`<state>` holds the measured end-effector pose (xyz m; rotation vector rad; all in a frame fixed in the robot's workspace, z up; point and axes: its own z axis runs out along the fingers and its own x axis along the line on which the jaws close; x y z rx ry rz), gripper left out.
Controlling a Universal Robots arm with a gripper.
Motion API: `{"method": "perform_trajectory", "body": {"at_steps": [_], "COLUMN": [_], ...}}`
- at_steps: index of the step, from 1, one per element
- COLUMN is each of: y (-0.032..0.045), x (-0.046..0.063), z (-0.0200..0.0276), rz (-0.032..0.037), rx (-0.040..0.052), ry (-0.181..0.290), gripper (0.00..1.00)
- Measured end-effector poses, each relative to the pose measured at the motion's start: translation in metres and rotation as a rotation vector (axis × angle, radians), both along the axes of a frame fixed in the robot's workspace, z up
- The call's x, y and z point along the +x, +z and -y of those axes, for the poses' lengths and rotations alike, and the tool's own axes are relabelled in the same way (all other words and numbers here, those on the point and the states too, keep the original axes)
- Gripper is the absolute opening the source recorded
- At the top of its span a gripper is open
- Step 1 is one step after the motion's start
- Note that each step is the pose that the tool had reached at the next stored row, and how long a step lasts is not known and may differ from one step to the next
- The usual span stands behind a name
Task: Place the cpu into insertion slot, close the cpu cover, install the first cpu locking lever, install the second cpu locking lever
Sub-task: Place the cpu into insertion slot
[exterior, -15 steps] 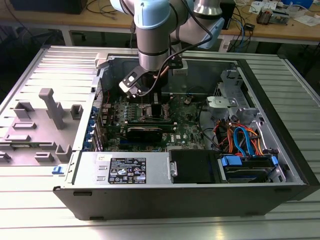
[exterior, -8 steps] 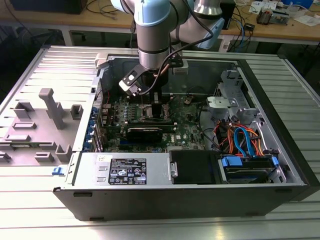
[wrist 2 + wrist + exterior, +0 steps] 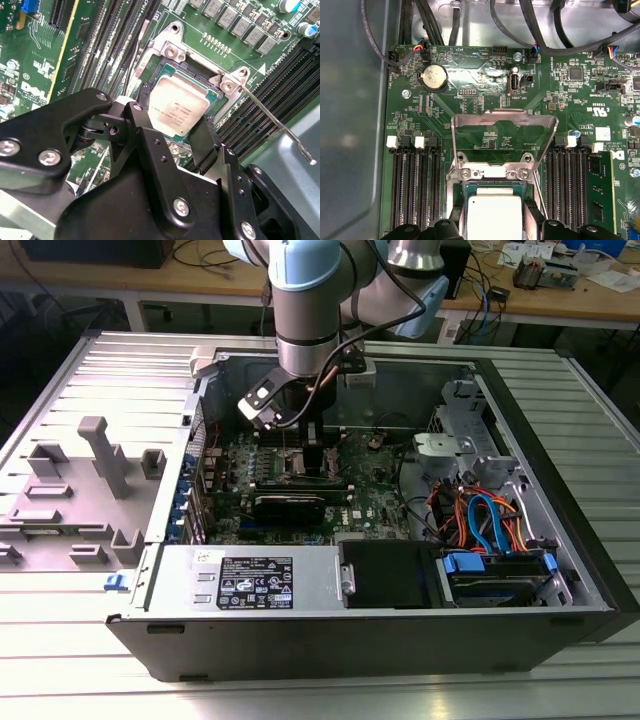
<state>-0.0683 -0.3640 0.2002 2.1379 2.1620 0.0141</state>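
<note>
My hand is clamped on two opposite edges of the cpu, keeping it flat and square to the slot (seated or just above, I can't tell). The cover stands tilted up and a lever sticks out sideways, so the slot is open. My arm reaches straight down into the case, wrist over the board.
</note>
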Motion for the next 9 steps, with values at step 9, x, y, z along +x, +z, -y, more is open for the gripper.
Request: {"method": "perform_trajectory", "body": {"at_steps": [9], "y": [-0.0001], "x": [0.0024], "z": [-0.0001], "rz": [0.0001], "rx": [-0.0005], "ry": [-0.001], "gripper": [0.58]}}
